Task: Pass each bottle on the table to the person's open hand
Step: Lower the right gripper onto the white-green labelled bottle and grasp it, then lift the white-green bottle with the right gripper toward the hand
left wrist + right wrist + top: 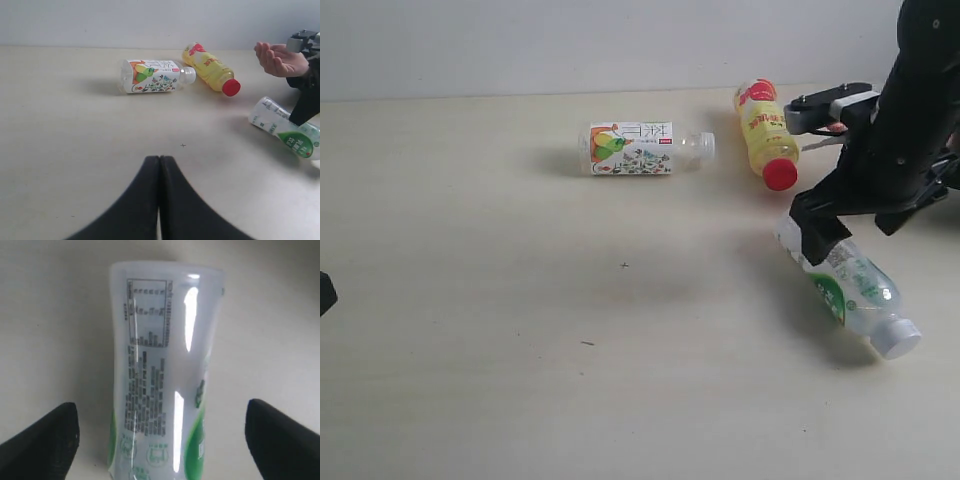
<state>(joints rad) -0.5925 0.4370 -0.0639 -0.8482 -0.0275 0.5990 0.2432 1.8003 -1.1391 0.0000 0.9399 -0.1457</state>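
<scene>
Three bottles lie on their sides on the table. The fruit-print bottle is at the back middle and the yellow red-capped bottle to its right. The green-white bottle lies at the right, white cap toward the front. My right gripper is open, low over this bottle, one finger on each side with gaps. The person's open hand waits palm up at the back right. My left gripper is shut and empty. The red-label bottle is out of view.
The right arm covers most of the hand in the exterior view. A dark bit of the left arm shows at the left edge. A pale wall backs the table.
</scene>
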